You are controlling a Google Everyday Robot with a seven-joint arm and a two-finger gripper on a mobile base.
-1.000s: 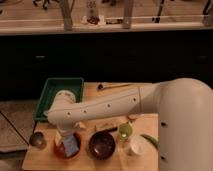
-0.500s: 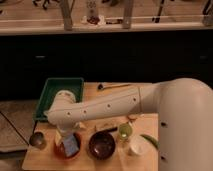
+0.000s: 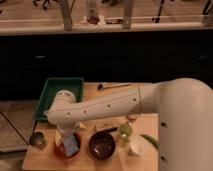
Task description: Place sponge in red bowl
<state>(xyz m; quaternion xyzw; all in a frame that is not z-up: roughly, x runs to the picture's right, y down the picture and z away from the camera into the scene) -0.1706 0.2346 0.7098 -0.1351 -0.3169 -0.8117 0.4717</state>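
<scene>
The red bowl (image 3: pixel 64 151) sits at the front left of the wooden table (image 3: pixel 115 95), partly hidden under my arm. The blue sponge (image 3: pixel 71 145) stands tilted in or just above the bowl. My gripper (image 3: pixel 66 137) comes down from the white arm right over the bowl, at the sponge's top. The dark brown bowl (image 3: pixel 102 145) stands right of the red bowl.
A green tray (image 3: pixel 59 95) lies at the back left. A small metal cup (image 3: pixel 37 140) stands left of the red bowl. A green-topped cup (image 3: pixel 124 131), a white cup (image 3: pixel 136 148), a green pepper-like item (image 3: pixel 149 140) and a spoon (image 3: pixel 112 86) are on the table.
</scene>
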